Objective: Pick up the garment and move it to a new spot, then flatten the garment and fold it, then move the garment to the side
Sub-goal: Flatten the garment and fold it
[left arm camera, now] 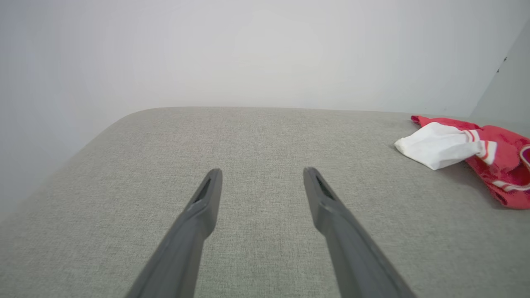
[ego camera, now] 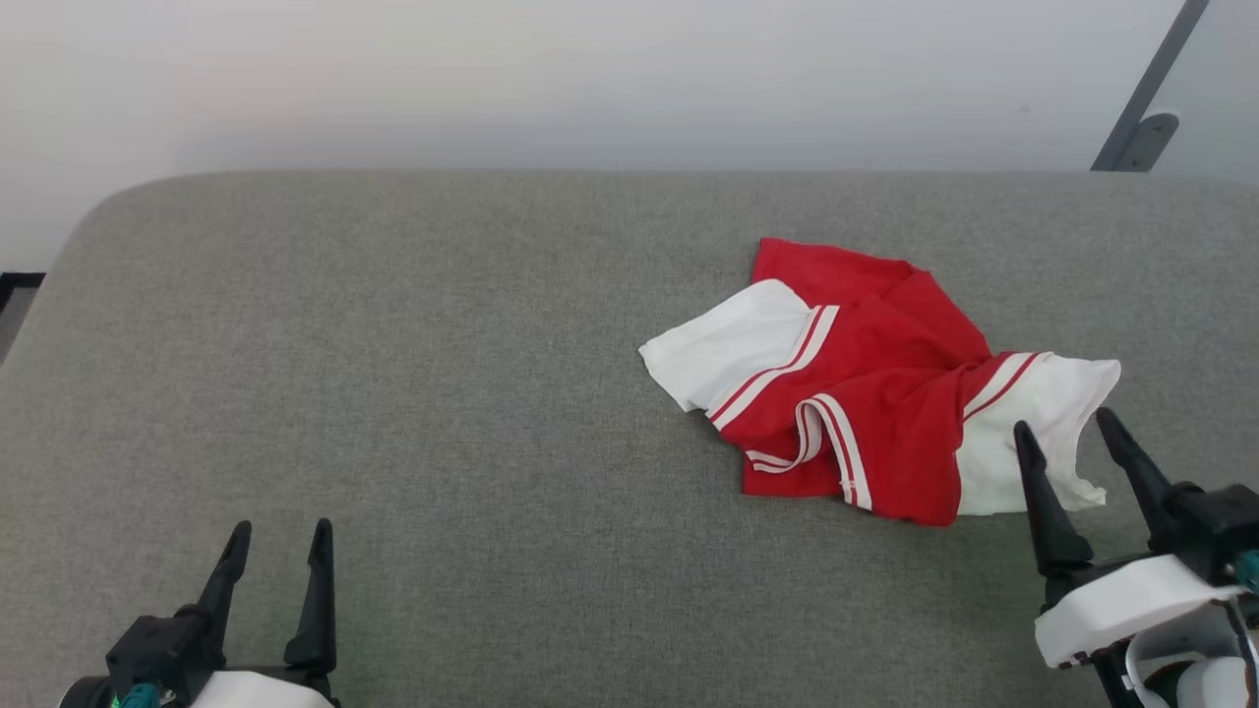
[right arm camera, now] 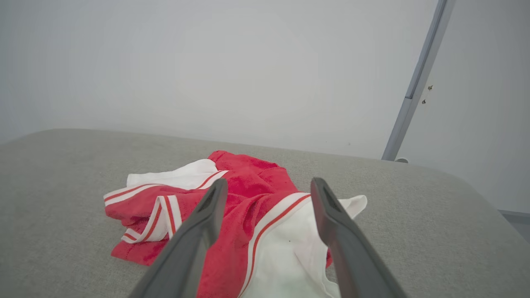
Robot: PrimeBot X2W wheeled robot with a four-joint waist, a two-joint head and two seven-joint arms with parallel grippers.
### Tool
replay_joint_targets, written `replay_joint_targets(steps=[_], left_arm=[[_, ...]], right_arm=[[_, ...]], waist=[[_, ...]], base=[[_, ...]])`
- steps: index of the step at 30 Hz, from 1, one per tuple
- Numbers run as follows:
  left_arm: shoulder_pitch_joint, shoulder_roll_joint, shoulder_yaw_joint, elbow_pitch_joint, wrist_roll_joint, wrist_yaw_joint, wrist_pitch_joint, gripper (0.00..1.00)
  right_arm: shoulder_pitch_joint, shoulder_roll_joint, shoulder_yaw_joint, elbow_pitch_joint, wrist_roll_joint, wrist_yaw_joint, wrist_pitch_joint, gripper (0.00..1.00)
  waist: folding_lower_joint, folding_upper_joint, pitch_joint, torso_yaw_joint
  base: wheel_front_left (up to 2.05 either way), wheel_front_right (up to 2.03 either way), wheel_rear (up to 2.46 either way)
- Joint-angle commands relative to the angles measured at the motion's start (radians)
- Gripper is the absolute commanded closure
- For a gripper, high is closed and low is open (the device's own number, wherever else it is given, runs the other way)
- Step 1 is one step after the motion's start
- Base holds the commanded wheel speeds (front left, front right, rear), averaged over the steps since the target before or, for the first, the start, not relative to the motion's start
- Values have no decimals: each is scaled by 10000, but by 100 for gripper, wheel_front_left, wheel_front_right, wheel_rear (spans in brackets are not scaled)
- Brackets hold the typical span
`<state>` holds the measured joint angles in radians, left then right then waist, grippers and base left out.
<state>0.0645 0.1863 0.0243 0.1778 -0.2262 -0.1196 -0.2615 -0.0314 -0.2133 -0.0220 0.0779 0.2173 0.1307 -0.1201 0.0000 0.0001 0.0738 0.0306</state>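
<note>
1. Garment [ego camera: 866, 393] lies crumpled on the grey pad [ego camera: 393, 393], right of middle
2. Right gripper [ego camera: 1064, 420] hovers by its white sleeve, fingers spread
3. Left gripper [ego camera: 282, 525] well apart, fingers spread, empty

bright, soft, even light fills all three views. the garment [left arm camera: 439, 145] casts only a faint shadow beneath its edge. the head view is sharp; in the wrist views the near fingers [right arm camera: 186, 248] go blurry and the wall [right arm camera: 207, 62] looks hazy.
</note>
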Motion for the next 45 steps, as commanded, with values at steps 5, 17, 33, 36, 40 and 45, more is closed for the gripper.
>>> replay_joint_targets(steps=[5, 17, 33, 36, 40, 45], left_arm=[[-287, -286, 238, -82, 126, -77, -51, 0], [-1212, -744, 20, -98, 134, -120, -51, 0], [-1784, -879, -263, 28, -128, -115, -52, 0], [-1829, -875, -250, 22, -123, -115, -52, 0], [-1917, -757, -354, -24, -94, -116, -52, 0], [-2115, -565, -441, -132, -121, -116, -52, 0]], right_arm=[[-258, -1128, 897, -316, 71, 0, 1512, 0], [-624, -4751, 1441, -2064, 2179, 0, 7094, 0], [-1009, -5036, 1377, -2612, 2711, 0, 8895, 96], [-917, -4997, 1256, -2732, 2682, 0, 8871, 100], [-921, -4785, 755, -2781, 2777, 0, 8721, 100], [-1198, -4385, -756, -2523, 3109, 0, 8456, 100]], waist=[[0, -1, 564, -48], [0, -1, 2078, 107], [0, -1, 2837, 593], [0, -1, 2883, 452], [0, -1, 2980, 201], [0, -1, 3258, -141]], base=[[0, 0, 0], [0, 0, 0], [0, 0, 0], [0, 0, 0], [0, 0, 0], [0, 0, 0]])
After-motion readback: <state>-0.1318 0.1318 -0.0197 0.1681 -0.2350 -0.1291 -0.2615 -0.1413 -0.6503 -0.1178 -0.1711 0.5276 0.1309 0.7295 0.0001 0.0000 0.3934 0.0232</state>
